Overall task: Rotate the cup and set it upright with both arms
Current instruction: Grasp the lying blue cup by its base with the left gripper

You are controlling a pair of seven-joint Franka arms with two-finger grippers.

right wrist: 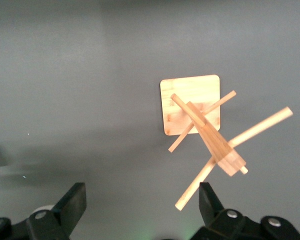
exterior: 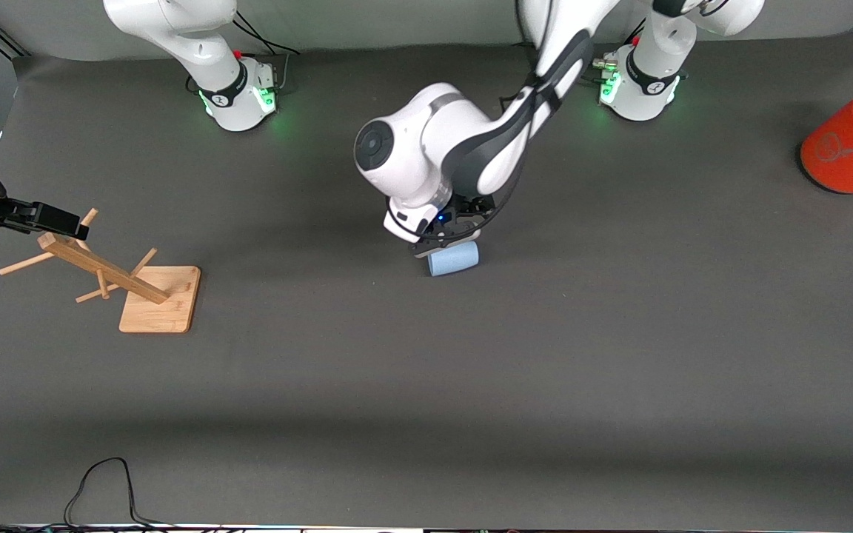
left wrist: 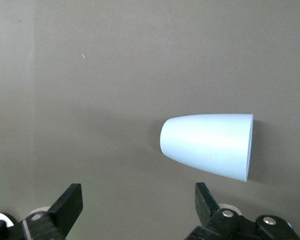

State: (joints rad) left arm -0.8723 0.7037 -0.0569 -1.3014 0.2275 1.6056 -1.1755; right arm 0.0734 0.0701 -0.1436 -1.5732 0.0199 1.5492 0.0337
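Note:
The pale-blue cup (exterior: 453, 258) lies on its side on the dark mat near the table's middle. My left gripper (exterior: 450, 238) hangs well above it, mostly hidden under its own white wrist. In the left wrist view the cup (left wrist: 207, 145) lies ahead of one finger (left wrist: 205, 200), not between the two, and the left gripper (left wrist: 137, 204) is open and empty. My right gripper (exterior: 64, 220) waits open and empty at the right arm's end of the table, over a tilted wooden peg rack (exterior: 104, 268). It also shows in the right wrist view (right wrist: 140, 205).
The rack's wooden base plate (exterior: 167, 307) lies on the mat and shows in the right wrist view (right wrist: 177, 95). A large orange can with a grey lid (exterior: 852, 144) lies at the left arm's end. A black cable (exterior: 101, 485) loops at the front edge.

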